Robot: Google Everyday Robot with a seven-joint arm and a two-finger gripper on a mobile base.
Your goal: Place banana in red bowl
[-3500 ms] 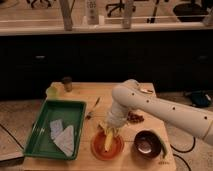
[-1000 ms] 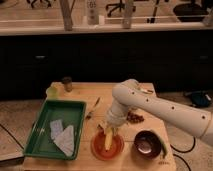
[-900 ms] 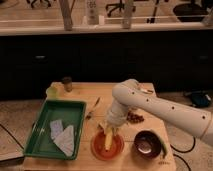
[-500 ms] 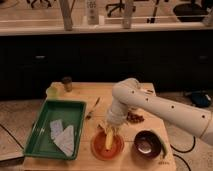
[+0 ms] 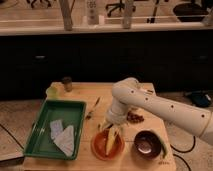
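The red bowl (image 5: 106, 147) sits on the wooden table (image 5: 87, 165) near its front edge, in the middle. The banana (image 5: 110, 139) is yellow and stands tilted inside the bowl, its lower end on the bowl's floor. My gripper (image 5: 111, 126) hangs at a tilt over the bowl at the end of the white arm (image 5: 160, 107). It is at the banana's upper end.
A dark maroon bowl (image 5: 147, 143) sits right of the red bowl, with a thin green curved item (image 5: 163, 148) beside it. A green tray (image 5: 57, 127) with white packets lies to the left. A utensil (image 5: 93, 107), a small jar (image 5: 66, 83) and a yellow-green object (image 5: 52, 91) lie further back.
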